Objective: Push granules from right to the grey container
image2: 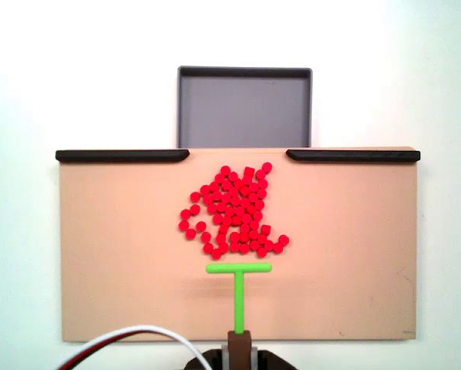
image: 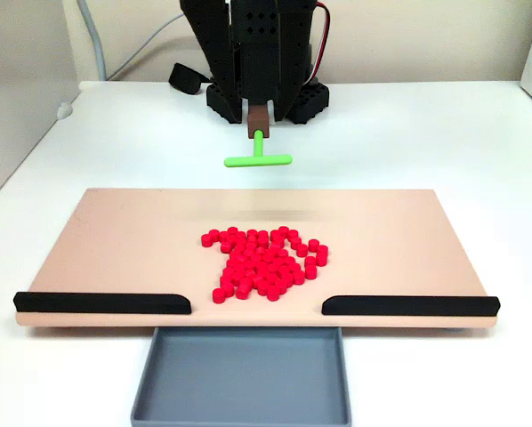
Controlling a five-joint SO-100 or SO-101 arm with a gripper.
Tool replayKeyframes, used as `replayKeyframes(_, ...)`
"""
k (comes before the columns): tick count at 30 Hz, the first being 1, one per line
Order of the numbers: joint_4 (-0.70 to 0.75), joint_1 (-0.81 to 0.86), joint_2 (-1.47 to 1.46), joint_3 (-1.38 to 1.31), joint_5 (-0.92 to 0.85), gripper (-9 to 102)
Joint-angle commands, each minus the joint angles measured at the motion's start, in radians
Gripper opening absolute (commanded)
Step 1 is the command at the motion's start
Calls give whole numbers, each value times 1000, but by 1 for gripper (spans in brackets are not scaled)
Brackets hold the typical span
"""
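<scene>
Your grey container [image: 241,378] sits empty at the board's [image: 115,240] edge, between the black strips [image: 101,303]. The granules [image: 264,263] cluster mid-board. Your gripper [image: 259,116] is clenched on the green pusher stick [image: 259,158], whose crossbar hangs near the pile, not touching it.

Bright, even light in both fixed views, soft faint shadows, white table [image2: 30,77] nearly overexposed.
</scene>
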Motion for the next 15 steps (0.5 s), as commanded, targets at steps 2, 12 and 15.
replayKeyframes(2,3,-9,58,12,55,0)
replayKeyframes(12,5,-37,25,12,109,0)
replayKeyframes(15,5,-58,48,12,114,0)
